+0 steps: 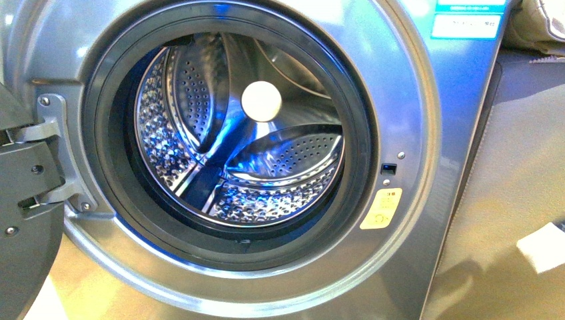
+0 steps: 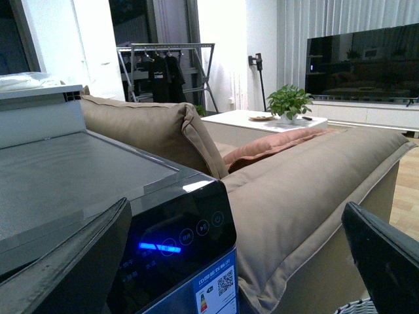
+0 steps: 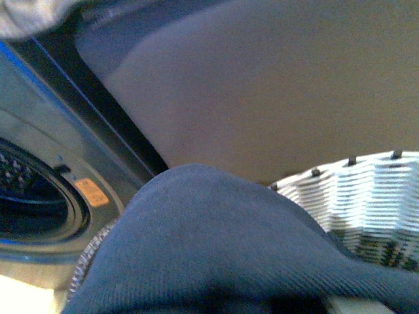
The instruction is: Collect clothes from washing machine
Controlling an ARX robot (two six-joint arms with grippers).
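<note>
I count one grey metallic front-loading washing machine (image 1: 426,133), one dark navy-blue fabric garment (image 3: 216,248), one pale woven basket (image 3: 366,196), one orange-yellow sticker (image 1: 381,209), one tan fabric sofa (image 2: 314,190), one green potted plant (image 2: 288,103) and one black flat television (image 2: 363,62).

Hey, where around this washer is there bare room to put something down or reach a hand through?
The drum is bare inside its dark door seal, so a hand should pass freely. The washing machine top, between the lit control panel and the sofa cushion, is bare. Crowded: the clothes fill the space between machine and basket.
</note>
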